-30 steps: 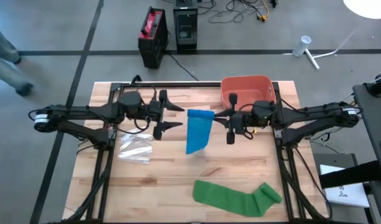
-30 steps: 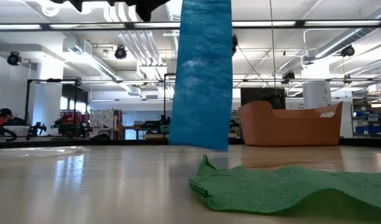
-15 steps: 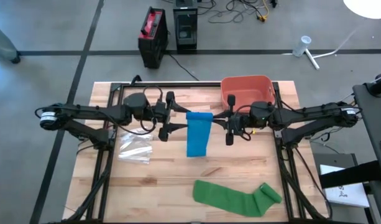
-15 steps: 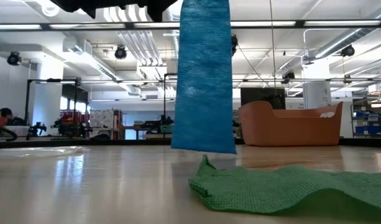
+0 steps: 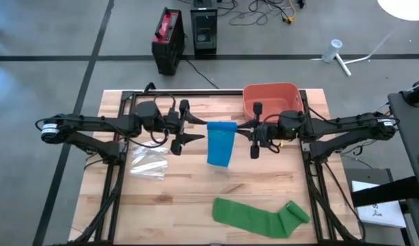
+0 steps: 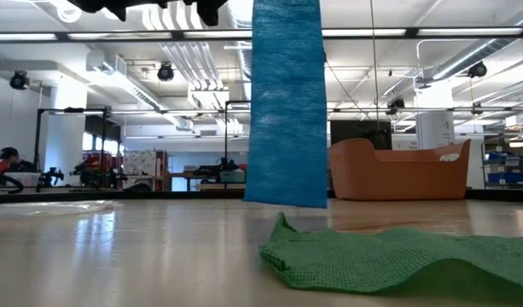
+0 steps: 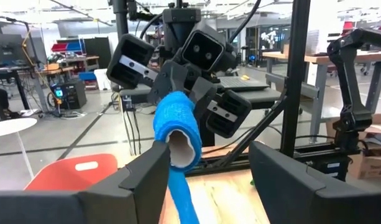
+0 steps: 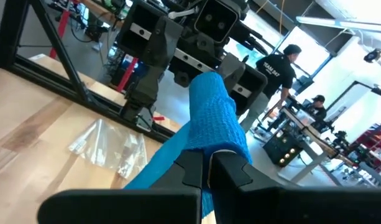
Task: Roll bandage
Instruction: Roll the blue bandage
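Only legible text: white lettering on back of person's dark shirt [image 8: 278, 64], room beyond tabletop, right wrist view; first word reads "TEAM", rest too small to read. No other readable labels, brands, numbers or signs in any view.

Between your two pincers hangs the blue bandage [image 5: 221, 143], its tail nearly reaching the desk [image 5: 195, 198], so the middle is blocked. The orange bin [image 5: 271, 98] crowds the far right; plastic bag [image 5: 149, 162] and green bandage [image 5: 260, 216] leave bare wood between them.
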`<state>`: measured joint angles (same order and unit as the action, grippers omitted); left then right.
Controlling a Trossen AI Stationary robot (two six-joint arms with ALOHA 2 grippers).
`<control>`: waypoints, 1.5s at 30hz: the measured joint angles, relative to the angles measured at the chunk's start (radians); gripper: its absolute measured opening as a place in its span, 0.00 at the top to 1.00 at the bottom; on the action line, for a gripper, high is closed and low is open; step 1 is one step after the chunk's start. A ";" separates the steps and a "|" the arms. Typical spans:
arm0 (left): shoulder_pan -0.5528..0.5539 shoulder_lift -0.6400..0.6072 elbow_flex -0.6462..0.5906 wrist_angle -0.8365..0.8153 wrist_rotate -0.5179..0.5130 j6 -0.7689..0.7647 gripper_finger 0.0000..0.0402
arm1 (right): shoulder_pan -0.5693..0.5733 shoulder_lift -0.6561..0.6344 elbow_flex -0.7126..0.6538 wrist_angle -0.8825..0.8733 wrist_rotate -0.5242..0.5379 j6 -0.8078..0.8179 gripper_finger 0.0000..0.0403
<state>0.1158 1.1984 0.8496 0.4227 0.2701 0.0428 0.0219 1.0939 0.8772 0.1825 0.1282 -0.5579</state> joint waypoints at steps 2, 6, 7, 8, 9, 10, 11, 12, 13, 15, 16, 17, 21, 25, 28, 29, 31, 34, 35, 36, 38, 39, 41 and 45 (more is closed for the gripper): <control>0.000 -0.003 -0.001 -0.009 0.000 -0.001 0.49 | 0.000 0.000 0.000 -0.012 0.003 0.004 0.99; -0.003 -0.010 -0.001 -0.006 0.011 0.000 0.51 | -0.002 -0.014 0.000 -0.021 0.022 0.011 0.99; -0.003 -0.010 -0.001 -0.005 0.012 0.001 0.51 | -0.002 -0.016 0.000 -0.018 0.023 0.011 0.99; -0.003 -0.010 -0.001 -0.004 0.012 0.002 0.51 | -0.002 -0.017 0.000 -0.019 0.025 0.011 0.99; -0.002 -0.010 -0.001 -0.004 0.010 0.002 0.51 | -0.002 -0.017 0.000 -0.022 0.034 0.010 0.99; -0.002 -0.010 -0.001 -0.005 0.009 0.002 0.51 | 0.000 -0.018 0.000 -0.023 0.036 0.010 0.99; -0.002 -0.010 -0.001 -0.005 0.009 0.003 0.51 | 0.000 -0.018 0.000 -0.023 0.034 0.010 0.99; -0.002 -0.010 -0.001 -0.004 0.009 0.003 0.51 | -0.001 -0.018 0.000 -0.022 0.029 0.010 0.99; -0.002 -0.010 -0.001 -0.004 0.008 0.004 0.51 | -0.001 -0.018 0.000 -0.022 0.018 0.010 0.99; -0.002 -0.010 -0.001 -0.004 0.008 0.004 0.50 | -0.001 -0.018 0.000 -0.027 -0.021 0.012 0.99; -0.002 -0.010 -0.001 -0.004 0.007 0.004 0.50 | 0.000 -0.018 0.000 -0.027 -0.033 0.017 0.99; -0.002 -0.010 -0.001 -0.003 0.006 0.004 0.49 | 0.000 -0.018 0.000 -0.024 -0.039 0.024 0.99; -0.002 0.008 -0.001 0.046 0.005 -0.001 0.48 | -0.001 -0.018 0.000 -0.021 -0.040 0.034 0.99; -0.002 0.034 -0.001 0.081 0.004 -0.009 0.47 | 0.000 -0.015 0.000 -0.008 -0.039 0.035 0.99; -0.002 0.055 -0.001 0.099 0.004 -0.022 0.47 | 0.000 -0.013 0.000 -0.014 -0.028 0.043 0.99; -0.002 0.061 -0.001 0.106 0.002 -0.024 0.46 | 0.000 -0.013 0.000 -0.014 -0.027 0.046 0.99; -0.001 0.071 -0.001 0.124 0.002 -0.026 0.47 | -0.001 -0.013 0.000 -0.014 -0.024 0.049 0.99; -0.001 0.088 -0.001 0.148 0.001 -0.026 0.48 | -0.001 -0.013 0.000 -0.017 -0.023 0.063 0.99; -0.001 0.092 -0.001 0.153 0.000 -0.030 0.49 | -0.001 -0.013 0.000 -0.018 -0.023 0.071 0.99; -0.001 0.093 -0.001 0.154 -0.004 -0.039 0.50 | -0.001 -0.013 0.000 -0.019 -0.023 0.078 0.99; -0.001 0.100 -0.001 0.155 -0.036 -0.056 0.53 | -0.001 -0.013 0.000 -0.021 -0.023 0.089 0.99; -0.001 0.103 -0.001 0.151 -0.052 -0.064 0.55 | -0.001 -0.013 0.000 -0.022 -0.021 0.089 0.99; -0.001 0.103 -0.001 0.141 -0.075 -0.077 0.59 | -0.001 -0.013 -0.001 -0.024 -0.020 0.089 0.99; -0.001 0.107 -0.001 0.134 -0.097 -0.102 0.68 | -0.001 -0.012 -0.001 -0.022 -0.021 0.087 0.99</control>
<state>0.1146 1.3056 0.8486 0.5569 0.1734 -0.0591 0.0212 1.0817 0.8761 0.1600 0.1073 -0.4713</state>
